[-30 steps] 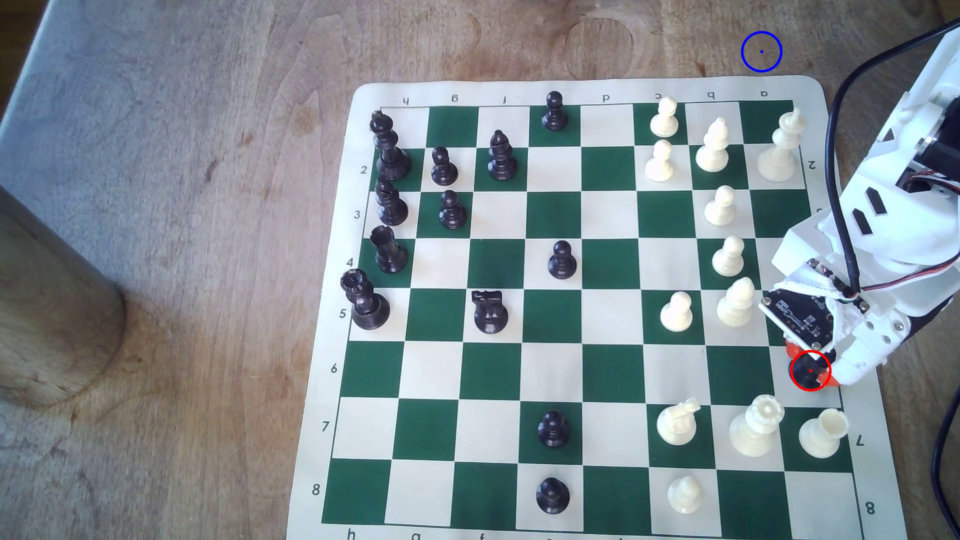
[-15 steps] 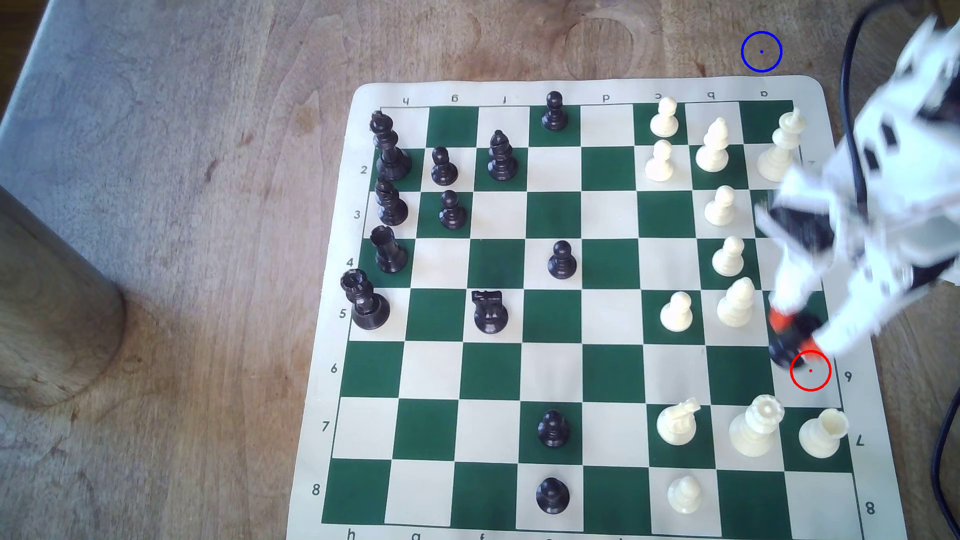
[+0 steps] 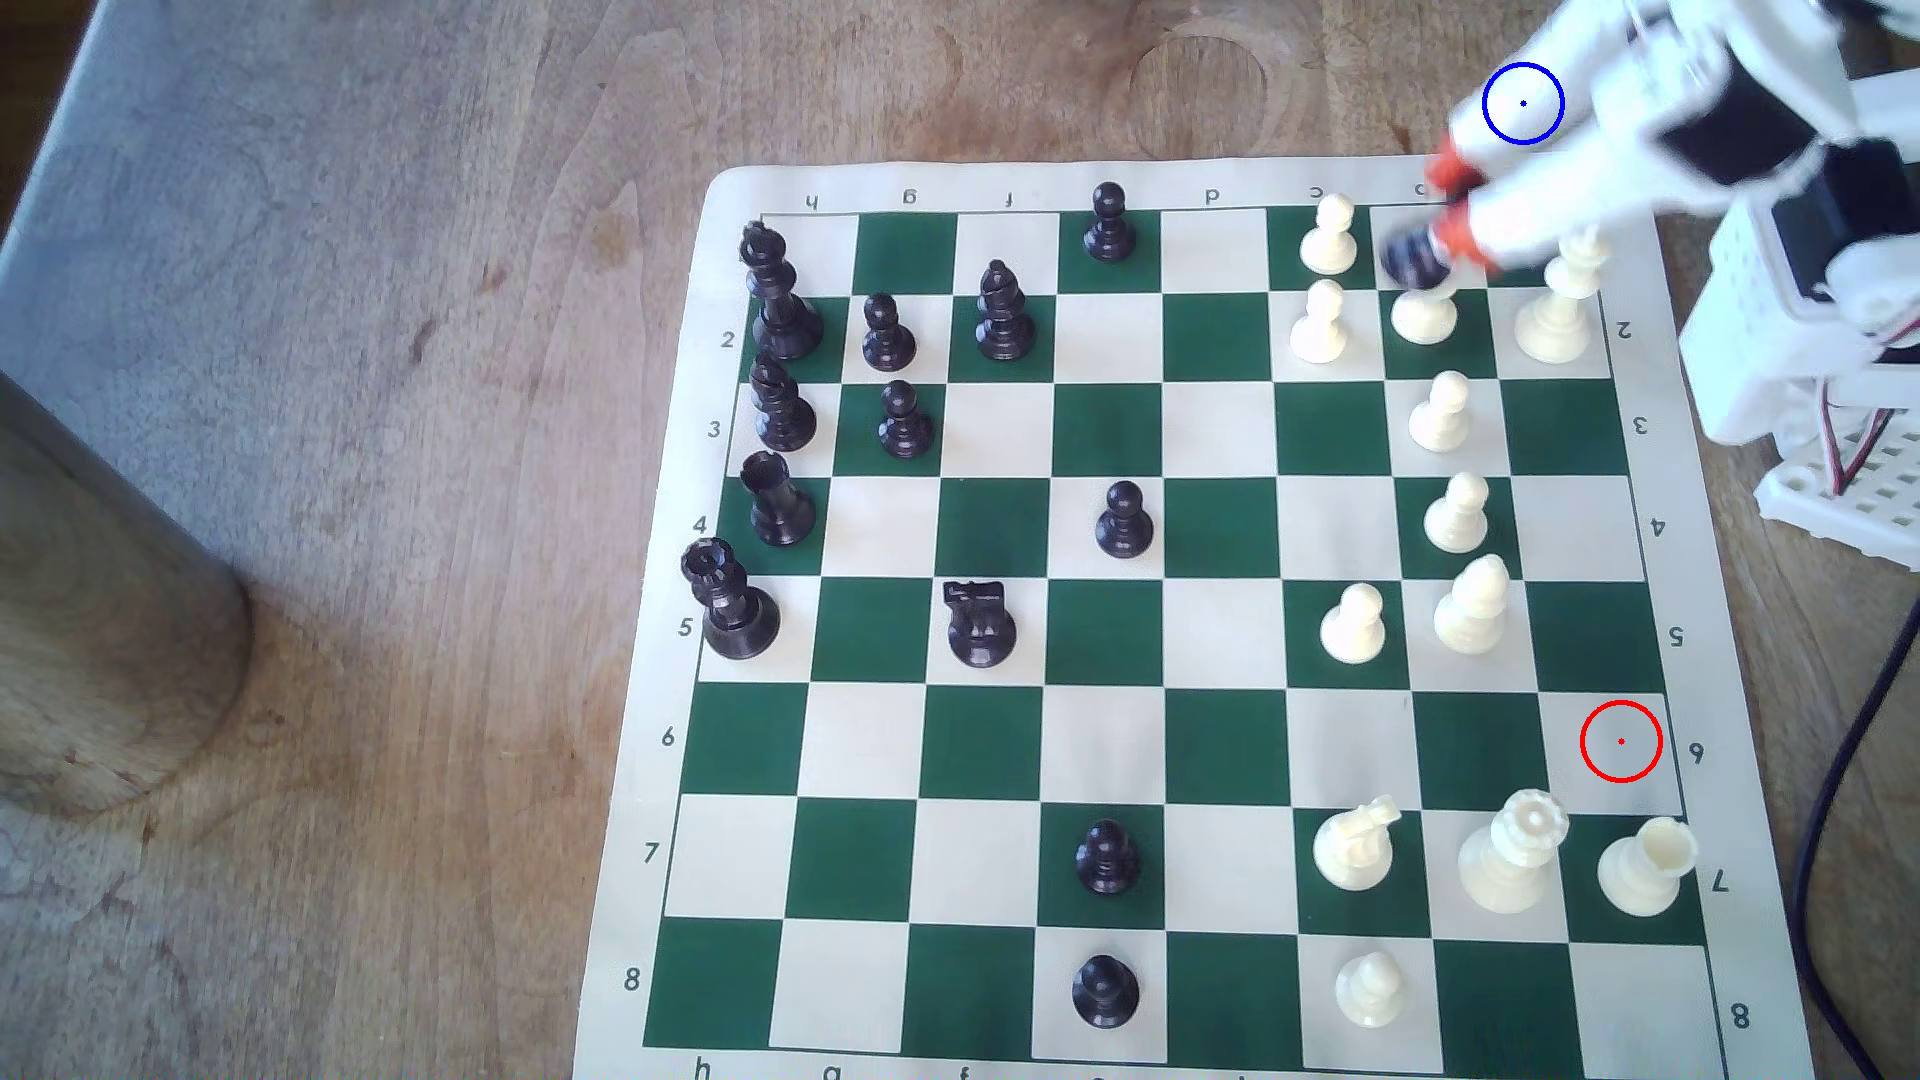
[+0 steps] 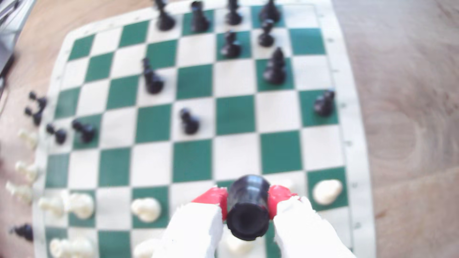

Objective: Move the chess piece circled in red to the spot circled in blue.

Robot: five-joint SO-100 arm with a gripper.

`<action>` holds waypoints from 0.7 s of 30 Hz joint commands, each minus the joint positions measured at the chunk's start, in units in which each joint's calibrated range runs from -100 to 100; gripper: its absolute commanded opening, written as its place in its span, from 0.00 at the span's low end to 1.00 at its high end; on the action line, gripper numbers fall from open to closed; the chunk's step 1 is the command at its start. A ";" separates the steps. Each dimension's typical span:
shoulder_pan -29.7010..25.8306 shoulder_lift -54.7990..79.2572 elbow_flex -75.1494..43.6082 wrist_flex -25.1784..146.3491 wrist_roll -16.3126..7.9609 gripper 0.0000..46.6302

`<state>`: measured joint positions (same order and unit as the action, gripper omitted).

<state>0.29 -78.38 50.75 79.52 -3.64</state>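
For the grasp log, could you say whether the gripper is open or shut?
Shut on the chess piece: both red fingertips press its sides.

Black chess piece (image 4: 248, 206), short, flat-topped, blurred, pinched between the tool (image 4: 248, 202)'s red tips, off the board. Blue-ringed spot (image 3: 1523, 103): bare wood, near the tool, overlapped by its body.

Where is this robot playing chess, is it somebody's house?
Maybe a home, though I can't be sure. A roll-up chessboard mat lies on a worn wooden table, and the claw carries a black chess piece.
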 commanded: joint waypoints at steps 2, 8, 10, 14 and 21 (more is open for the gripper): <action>18.91 3.76 -0.34 -2.37 0.24 0.01; 30.56 6.74 3.20 -5.73 0.54 0.01; 34.32 8.94 4.65 -7.45 0.44 0.01; 38.77 11.07 7.46 -10.89 0.59 0.01; 46.44 16.16 10.90 -14.25 2.00 0.01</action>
<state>43.14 -65.31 62.68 67.01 -2.22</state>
